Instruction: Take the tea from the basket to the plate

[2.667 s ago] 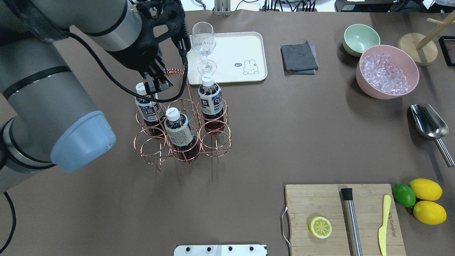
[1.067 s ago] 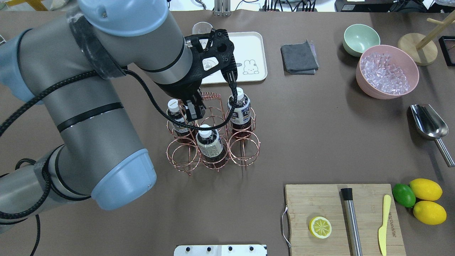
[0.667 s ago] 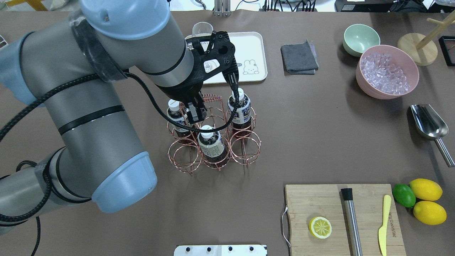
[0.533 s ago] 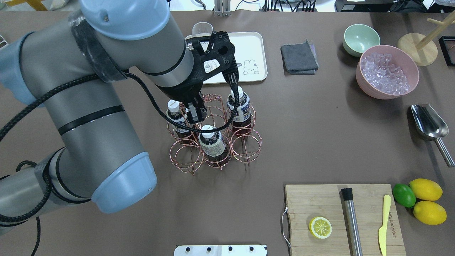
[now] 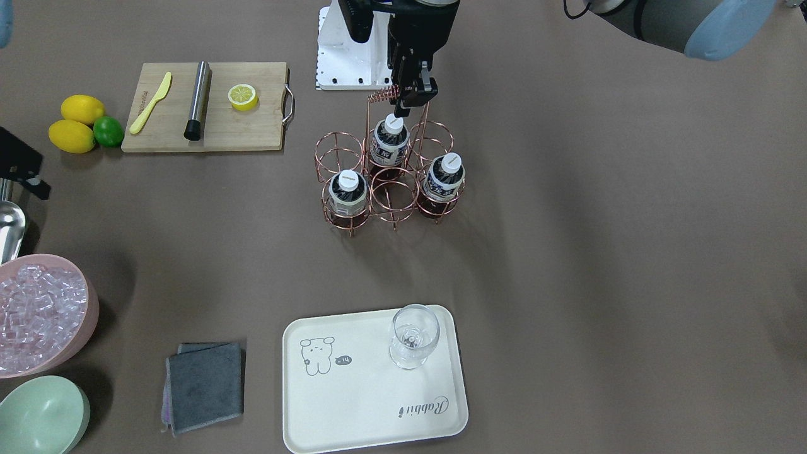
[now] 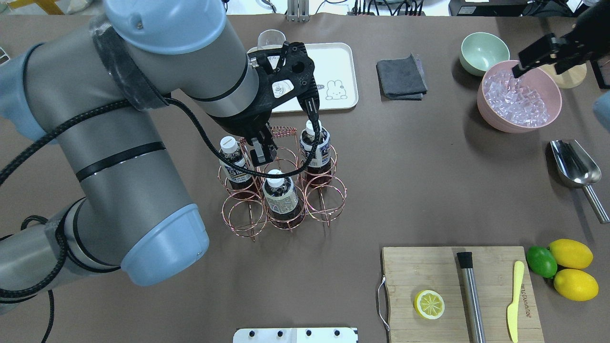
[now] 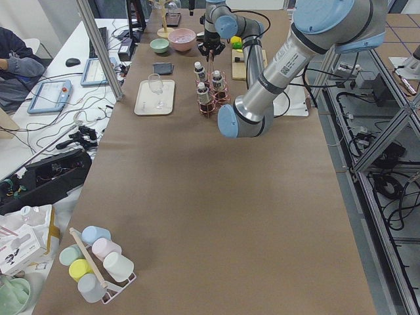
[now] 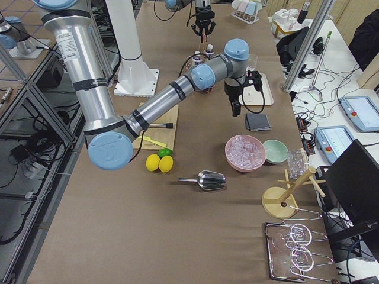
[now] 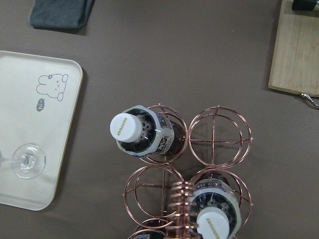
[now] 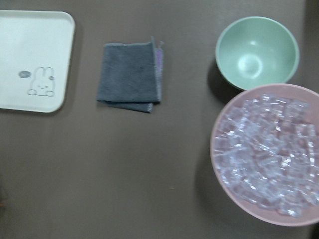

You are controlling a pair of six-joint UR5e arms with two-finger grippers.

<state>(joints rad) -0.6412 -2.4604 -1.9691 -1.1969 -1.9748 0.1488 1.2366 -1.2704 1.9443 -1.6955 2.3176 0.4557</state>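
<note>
Tea (image 5: 389,142) in basket (image 5: 392,184) cells, just beneath left pincer (image 5: 411,101), tight on basket's handle (image 5: 383,96).

Glass (image 6: 269,37) mostly hidden behind left arm (image 6: 143,95). Basket (image 9: 219,132), one tea (image 9: 214,223) cut off by left-wrist view's bottom edge.

Robotics laboratory. A long brown-covered desk (image 7: 197,197) carries two grey-and-blue robot arms (image 7: 275,69). Aluminium frame posts (image 7: 100,49) stand along its edges, black cables (image 7: 392,186) loop on the floor, and teach pendants (image 8: 359,113) lie on a white side bench (image 7: 39,128).
</note>
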